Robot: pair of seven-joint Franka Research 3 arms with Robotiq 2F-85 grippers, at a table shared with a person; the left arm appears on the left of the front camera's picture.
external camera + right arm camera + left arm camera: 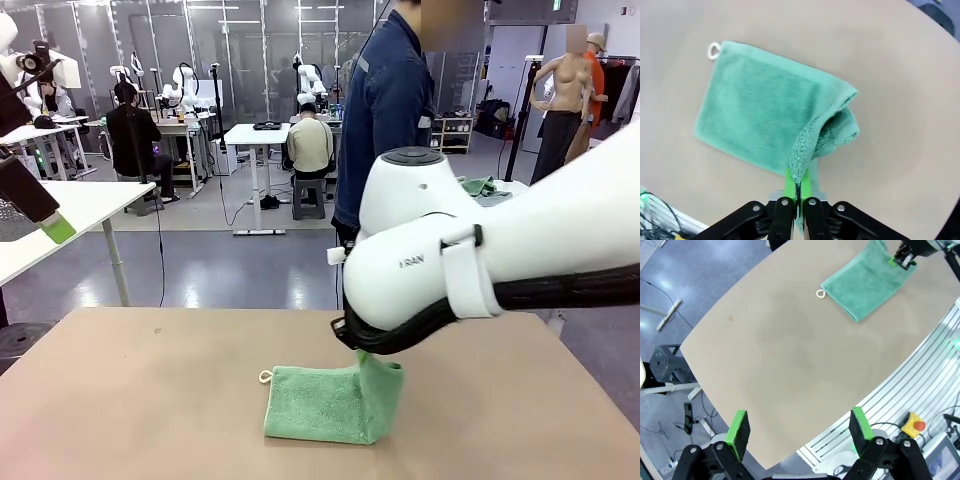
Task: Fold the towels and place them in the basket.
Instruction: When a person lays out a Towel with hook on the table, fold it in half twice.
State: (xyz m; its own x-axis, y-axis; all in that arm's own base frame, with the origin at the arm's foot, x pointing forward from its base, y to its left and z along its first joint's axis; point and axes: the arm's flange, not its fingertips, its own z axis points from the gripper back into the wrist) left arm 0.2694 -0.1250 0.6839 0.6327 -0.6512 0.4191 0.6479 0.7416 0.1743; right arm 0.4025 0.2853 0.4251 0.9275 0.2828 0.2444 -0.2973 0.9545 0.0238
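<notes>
A mint green towel lies folded on the tan table, a small white loop at its left corner. My right gripper is shut on the towel's right edge and holds that edge lifted above the rest. In the left wrist view the towel lies far off with the right gripper at its corner. My left gripper is open and high above the table's left side, nothing between its green pads. In the front view a green fingertip of the left gripper shows at the left edge. The basket is at the far left edge of the front view.
A person in a dark blue jacket stands at the table's far side. The table's rounded edge and the floor lie below my left gripper. A yellow box with a red button sits by the robot's base.
</notes>
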